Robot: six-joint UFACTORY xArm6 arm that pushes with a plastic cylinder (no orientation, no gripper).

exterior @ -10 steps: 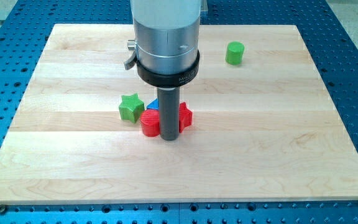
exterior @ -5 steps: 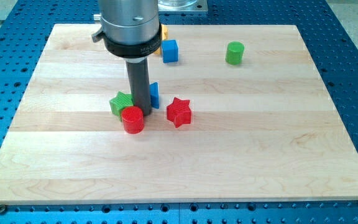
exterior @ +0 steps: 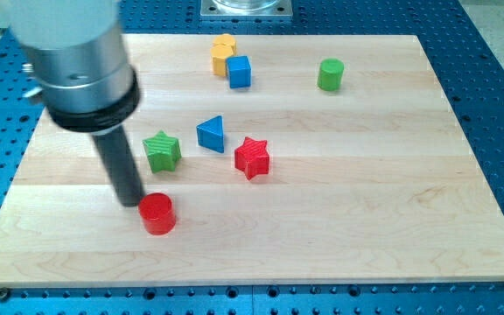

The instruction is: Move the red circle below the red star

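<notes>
Open board below the red star [exterior: 252, 157]

Red circle [exterior: 157, 213] has free run toward three o'clock; green star [exterior: 161, 150] stands at twelve.

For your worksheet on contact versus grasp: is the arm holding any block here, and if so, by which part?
Nothing is held. My tip is a bare rod standing just left of the red circle, at its upper-left edge; whether they touch cannot be told.

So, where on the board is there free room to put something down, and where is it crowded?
The whole right part, below the green cylinder and right of the red star, is bare. So is the bottom strip right of the red circle. Crowded: the centre-left cluster of green star, blue triangle and red star, with my tip touching the red circle's upper left.
</notes>
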